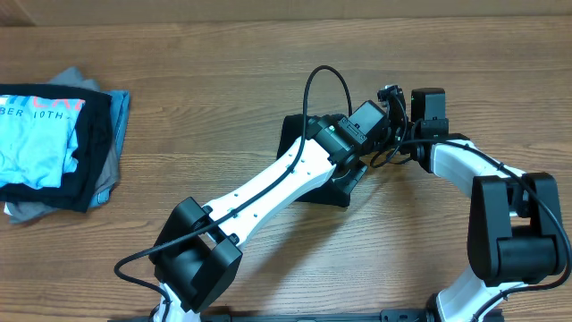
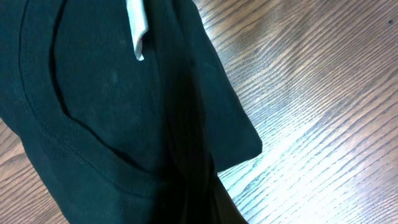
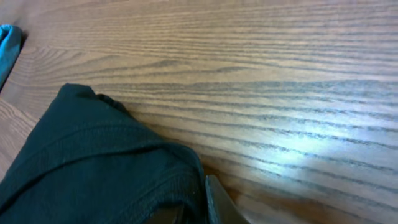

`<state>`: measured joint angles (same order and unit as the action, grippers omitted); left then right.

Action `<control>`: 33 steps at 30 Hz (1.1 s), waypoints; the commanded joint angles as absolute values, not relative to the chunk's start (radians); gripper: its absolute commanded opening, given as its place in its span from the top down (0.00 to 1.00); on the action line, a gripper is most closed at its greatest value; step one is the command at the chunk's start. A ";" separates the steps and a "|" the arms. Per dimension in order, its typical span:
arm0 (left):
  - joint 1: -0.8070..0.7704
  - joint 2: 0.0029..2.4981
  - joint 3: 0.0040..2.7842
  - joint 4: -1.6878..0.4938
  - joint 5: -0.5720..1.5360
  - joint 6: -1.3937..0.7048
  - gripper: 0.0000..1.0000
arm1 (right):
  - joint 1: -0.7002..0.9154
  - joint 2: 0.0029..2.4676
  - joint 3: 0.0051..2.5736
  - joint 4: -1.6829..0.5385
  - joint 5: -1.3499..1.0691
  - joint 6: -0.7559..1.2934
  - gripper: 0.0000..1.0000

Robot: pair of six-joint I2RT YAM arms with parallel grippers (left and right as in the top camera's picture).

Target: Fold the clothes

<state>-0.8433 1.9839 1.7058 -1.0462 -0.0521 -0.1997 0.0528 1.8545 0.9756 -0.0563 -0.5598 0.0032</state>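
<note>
Filling every view is a brown wood-grain bench [image 1: 268,54], with ceiling light glaring off it in both wrist views. No room is showing past the bench.

Overhead, both arms are meeting mid-bench over the black T-shirt [image 1: 295,134], which is lying mostly hidden under the left arm. A black cable [image 1: 313,80] is looping up above that arm. At far left a pile is sitting well apart from the arms: a light blue T-shirt [image 1: 36,134] on top, a black garment [image 1: 89,156] under it, and a grey garment [image 1: 107,183] at the bottom.

The left wrist view is giving what the overhead hides: the black T-shirt [image 2: 112,112] up close, its stitched neckline curving across, and a white neck tag [image 2: 137,28] hanging near the top. The tag is showing no readable print. The left hand [image 1: 350,165] is pressed together, and the fabric is bunching toward it, apparently pinched.

The right wrist view is showing a folded ribbed edge of the black T-shirt [image 3: 93,162] resting on the bench, with one finger [image 3: 219,202] just beside it. The right hand [image 1: 398,134] is shut; whether it is pinching fabric, I cannot tell.

Dark lettering on the blue shirt is only partly readable: "10TH".
</note>
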 commanded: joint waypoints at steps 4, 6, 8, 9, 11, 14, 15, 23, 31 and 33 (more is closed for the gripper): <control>-0.847 1.992 1.702 -1.052 -0.036 -0.179 0.93 | 0.051 1.860 0.972 0.008 -0.524 -0.001 0.90; -0.847 1.992 1.702 -1.055 -0.036 -0.179 0.93 | 0.051 1.860 0.972 0.031 -0.524 -0.001 0.90; -0.847 1.992 1.701 -1.058 -0.036 -0.180 0.93 | 0.051 1.860 0.972 0.052 -0.524 -0.001 0.90; -0.847 1.992 1.701 -1.061 -0.036 -0.180 0.93 | 0.051 1.860 0.972 0.059 -0.524 -0.001 0.90; -0.847 1.992 1.699 -1.062 -0.036 -0.180 0.93 | 0.051 1.860 0.972 0.072 -0.524 -0.001 0.89; -0.847 1.992 1.679 -1.056 -0.035 -0.180 0.92 | 0.051 1.860 0.972 0.083 -0.524 -0.001 0.89; -0.847 1.992 1.670 -1.050 -0.035 -0.180 0.92 | 0.051 1.860 0.972 0.083 -0.523 -0.001 0.89; -0.849 1.992 1.581 -0.966 0.013 -0.187 0.93 | 0.051 1.860 0.972 0.090 -0.524 -0.001 0.89; -0.850 1.992 1.573 -0.943 0.013 -0.188 0.89 | 0.051 1.860 0.972 0.092 -0.524 -0.001 0.89; -0.851 1.992 1.573 -0.940 0.014 -0.188 0.83 | 0.051 1.860 0.972 0.091 -0.524 -0.001 0.89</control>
